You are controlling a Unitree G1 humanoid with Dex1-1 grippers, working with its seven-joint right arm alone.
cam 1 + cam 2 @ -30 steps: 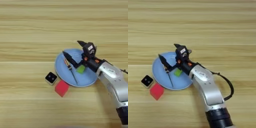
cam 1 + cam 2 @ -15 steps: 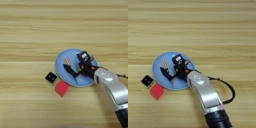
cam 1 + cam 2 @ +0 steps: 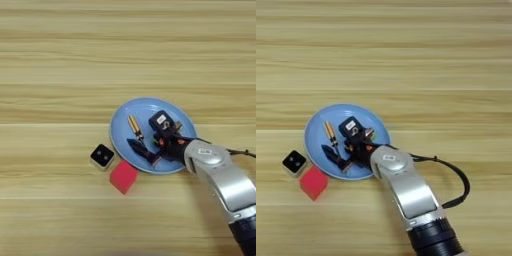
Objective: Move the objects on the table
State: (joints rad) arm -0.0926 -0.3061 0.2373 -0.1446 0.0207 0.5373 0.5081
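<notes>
Left eye view: red cube [image 3: 123,176] (beside black cube [image 3: 102,155]) flanks plate [image 3: 120,131].

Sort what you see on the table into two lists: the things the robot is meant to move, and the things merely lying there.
To be moved:
- red cube
- black cube with white edges
- screwdriver with orange-yellow handle, lying on the plate

Merely there:
- light-blue plate
- wooden table
</notes>
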